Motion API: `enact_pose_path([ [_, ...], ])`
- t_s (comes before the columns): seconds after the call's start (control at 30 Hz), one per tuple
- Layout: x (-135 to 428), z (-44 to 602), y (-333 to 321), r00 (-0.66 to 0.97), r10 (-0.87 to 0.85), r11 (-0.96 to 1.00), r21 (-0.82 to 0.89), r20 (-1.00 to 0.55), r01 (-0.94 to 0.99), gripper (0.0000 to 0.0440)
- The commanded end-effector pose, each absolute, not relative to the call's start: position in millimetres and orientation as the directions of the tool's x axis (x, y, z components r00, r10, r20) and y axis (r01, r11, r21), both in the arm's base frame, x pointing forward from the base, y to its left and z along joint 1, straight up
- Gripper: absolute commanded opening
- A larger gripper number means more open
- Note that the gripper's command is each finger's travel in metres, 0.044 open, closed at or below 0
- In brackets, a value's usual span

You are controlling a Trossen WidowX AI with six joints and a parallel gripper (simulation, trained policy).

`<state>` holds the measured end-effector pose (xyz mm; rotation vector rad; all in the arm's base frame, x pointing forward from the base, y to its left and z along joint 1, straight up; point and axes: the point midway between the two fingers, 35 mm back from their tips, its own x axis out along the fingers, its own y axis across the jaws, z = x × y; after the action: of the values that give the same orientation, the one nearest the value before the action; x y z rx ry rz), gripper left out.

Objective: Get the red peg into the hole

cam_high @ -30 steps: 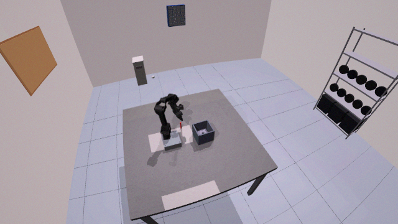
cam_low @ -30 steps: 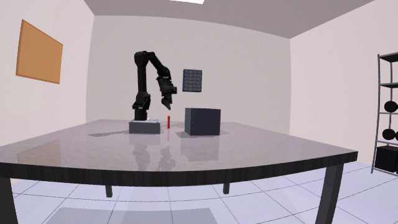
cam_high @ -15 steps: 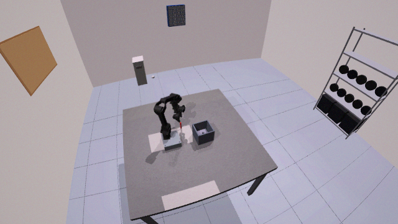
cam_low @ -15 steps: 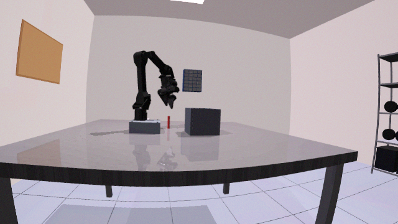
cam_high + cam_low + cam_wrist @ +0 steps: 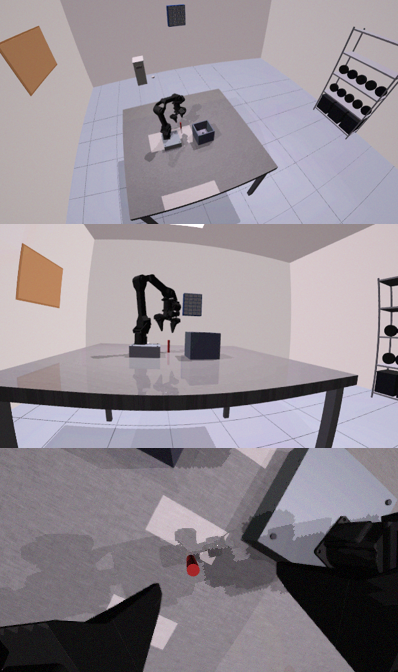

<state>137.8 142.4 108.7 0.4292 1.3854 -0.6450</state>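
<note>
The red peg stands upright on the table between the arm's base and the box. My gripper is open and empty. It points down and hangs above the peg, with a gap between fingertips and peg top in the exterior view. In the wrist view the peg shows a little beyond the line between the fingertips. The dark open box stands beside the peg. The pale plate with a dark hole shows at its bottom; the peg is outside the box.
The arm's grey base block is close to the peg, on the side away from the box. Light patches and arm shadows lie on the table. A shelf rack stands far off at the right.
</note>
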Motion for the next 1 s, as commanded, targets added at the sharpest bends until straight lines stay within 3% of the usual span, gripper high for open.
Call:
enact_pose_path([
  [0.0,133,106,140,0.007,-0.148,0.692,-0.098,-0.989,0.715,0.0433],
  [0.3,127,99,135,-0.059,-0.132,0.607,-0.128,-0.989,0.785,0.0412],
  [0.97,132,44,144,-0.106,-0.061,0.494,-0.122,-0.993,0.861,0.0417],
])
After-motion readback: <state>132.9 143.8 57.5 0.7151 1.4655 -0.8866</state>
